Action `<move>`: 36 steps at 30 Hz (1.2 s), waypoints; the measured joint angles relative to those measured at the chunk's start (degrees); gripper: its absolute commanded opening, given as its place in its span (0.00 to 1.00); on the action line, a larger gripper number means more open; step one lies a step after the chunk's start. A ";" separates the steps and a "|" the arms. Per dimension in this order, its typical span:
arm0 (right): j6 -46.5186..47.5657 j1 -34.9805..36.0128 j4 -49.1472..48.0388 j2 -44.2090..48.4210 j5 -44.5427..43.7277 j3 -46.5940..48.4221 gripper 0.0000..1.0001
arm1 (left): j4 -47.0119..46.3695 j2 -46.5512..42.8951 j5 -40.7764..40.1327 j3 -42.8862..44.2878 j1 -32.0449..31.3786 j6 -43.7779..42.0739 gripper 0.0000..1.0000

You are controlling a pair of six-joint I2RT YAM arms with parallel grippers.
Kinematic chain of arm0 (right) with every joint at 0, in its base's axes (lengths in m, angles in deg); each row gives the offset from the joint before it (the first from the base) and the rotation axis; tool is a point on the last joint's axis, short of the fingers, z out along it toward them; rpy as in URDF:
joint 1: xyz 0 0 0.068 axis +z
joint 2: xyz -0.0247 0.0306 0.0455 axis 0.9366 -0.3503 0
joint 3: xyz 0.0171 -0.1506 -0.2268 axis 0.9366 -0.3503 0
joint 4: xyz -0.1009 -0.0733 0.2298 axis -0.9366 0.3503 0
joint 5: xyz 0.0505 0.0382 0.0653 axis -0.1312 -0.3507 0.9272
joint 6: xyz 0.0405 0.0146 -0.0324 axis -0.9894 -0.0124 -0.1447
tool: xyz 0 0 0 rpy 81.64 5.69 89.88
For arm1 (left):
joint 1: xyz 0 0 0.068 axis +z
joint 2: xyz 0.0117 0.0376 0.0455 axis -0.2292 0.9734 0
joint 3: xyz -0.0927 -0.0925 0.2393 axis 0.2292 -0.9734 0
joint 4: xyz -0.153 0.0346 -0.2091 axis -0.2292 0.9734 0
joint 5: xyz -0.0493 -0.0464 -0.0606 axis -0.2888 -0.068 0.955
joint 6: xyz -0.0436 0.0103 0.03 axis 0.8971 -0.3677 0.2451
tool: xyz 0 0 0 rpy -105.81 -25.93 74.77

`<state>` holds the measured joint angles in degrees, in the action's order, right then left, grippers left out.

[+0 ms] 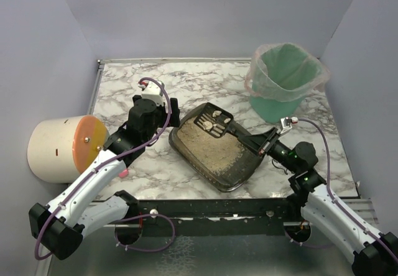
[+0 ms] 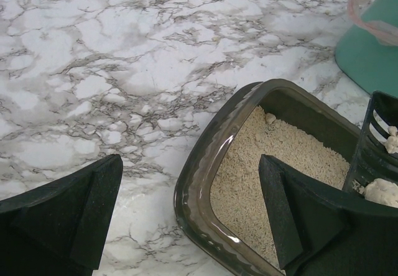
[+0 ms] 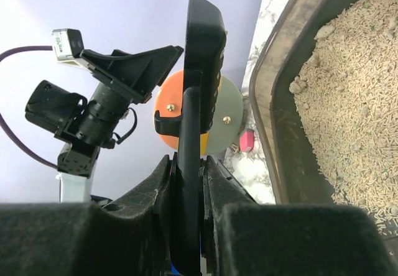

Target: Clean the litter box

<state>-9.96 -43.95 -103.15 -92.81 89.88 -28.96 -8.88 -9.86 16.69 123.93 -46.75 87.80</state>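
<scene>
Marble table (image 1: 124, 83): white with grey veins, carries the tray and the bucket
Litter box (image 1: 236, 178) (image 2: 193, 183) (image 3: 283, 133): dark grey-brown tray, lies askew at mid-table between the two arms; beige litter covers its floor, with a few small lumps near the far wall
Scoop (image 1: 213, 122) (image 2: 373, 151) (image 3: 202, 71): black, slotted. Its head sits over the far end of the tray with pale clumps (image 2: 382, 192) lying on it; the handle runs back to the right arm. Whether it touches the litter cannot be told
Right gripper (image 1: 266, 142) (image 3: 186, 226): clamped tight on the scoop handle, one finger either side of it in the wrist view
Left gripper (image 1: 173, 115) (image 2: 186, 220): fingers wide apart, nothing between them, held high beside the tray's left end, clear of the rim
Bucket (image 1: 273, 108) (image 2: 367, 52): green, lined with a clear bag folded over its lip, at the far right of the table, beyond the tray and apart from it
Drum (image 1: 56, 151): cream cylinder with an orange face, on its side off the table's left edge
Pink bit (image 1: 124, 172) (image 3: 247, 141): small, beside the left arm — too small to identify
</scene>
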 measured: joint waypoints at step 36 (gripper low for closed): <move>21.77 0.00 25.09 -9.05 -38.82 40.96 0.01 | 0.00 -1.46 0.24 0.00 0.00 -0.35 0.99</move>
<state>11.81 -43.95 -78.06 -101.86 51.07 12.00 -8.88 -11.33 16.93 123.93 -46.75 87.45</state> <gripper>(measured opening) 0.201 0.990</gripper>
